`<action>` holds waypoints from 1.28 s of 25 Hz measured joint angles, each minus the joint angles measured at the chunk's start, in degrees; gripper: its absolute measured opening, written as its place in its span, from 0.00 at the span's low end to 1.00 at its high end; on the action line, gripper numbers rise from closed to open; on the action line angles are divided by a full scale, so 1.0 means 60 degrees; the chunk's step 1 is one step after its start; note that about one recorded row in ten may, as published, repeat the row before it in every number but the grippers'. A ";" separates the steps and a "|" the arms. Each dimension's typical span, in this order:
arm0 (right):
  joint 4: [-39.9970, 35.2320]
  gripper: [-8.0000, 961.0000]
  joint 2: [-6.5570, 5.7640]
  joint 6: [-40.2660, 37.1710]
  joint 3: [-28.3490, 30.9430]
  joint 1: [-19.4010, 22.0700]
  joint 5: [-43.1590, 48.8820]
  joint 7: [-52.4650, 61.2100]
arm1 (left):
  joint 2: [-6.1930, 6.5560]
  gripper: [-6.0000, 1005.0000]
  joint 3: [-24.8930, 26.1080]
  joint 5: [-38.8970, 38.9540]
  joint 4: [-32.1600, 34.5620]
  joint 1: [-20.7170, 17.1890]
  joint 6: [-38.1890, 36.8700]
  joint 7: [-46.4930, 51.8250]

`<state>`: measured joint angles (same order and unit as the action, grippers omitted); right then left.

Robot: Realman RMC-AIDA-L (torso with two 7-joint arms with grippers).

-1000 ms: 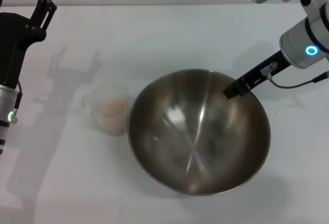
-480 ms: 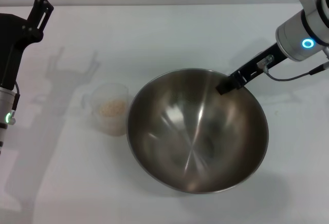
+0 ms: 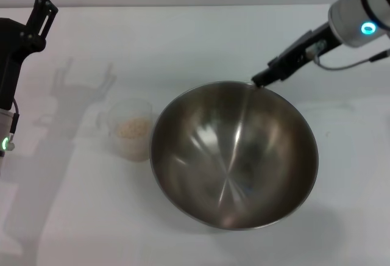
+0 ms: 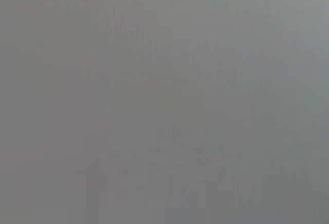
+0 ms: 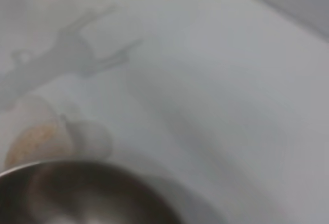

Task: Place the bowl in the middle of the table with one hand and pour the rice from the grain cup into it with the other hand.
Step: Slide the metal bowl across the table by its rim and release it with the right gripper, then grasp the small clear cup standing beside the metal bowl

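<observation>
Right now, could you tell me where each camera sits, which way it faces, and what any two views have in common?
Head view: on the robot's head, looking forward and down at the table, bowl and grain cup; the left tool and right tool both show.
Left wrist view: on the left wrist; only a featureless grey field, none of the arm.
Right wrist view: on the right wrist, facing the bowl's rim and the cup of rice; no fingers show.
Head and right wrist views share bowl, cup and table.

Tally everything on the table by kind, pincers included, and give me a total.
Steel bowl: 1
Grain cup holding rice: 1
Pincers: 2, the left pincer raised at the left edge, the right pincer at the bowl's far rim
Total: 4, all on or over the white table
</observation>
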<state>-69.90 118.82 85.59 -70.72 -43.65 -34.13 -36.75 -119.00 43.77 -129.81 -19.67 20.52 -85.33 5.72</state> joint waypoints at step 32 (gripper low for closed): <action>0.2593 0.52 0.0111 -2.3950 -0.7854 0.5006 0.0049 0.0980 | 0.0014 0.87 -0.0030 0.0001 0.0055 -0.0462 -0.0146 -0.0003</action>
<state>-54.34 119.49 -58.11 -117.84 -13.61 -33.83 -30.86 -118.92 43.58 -129.81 -19.33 17.75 -86.21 5.70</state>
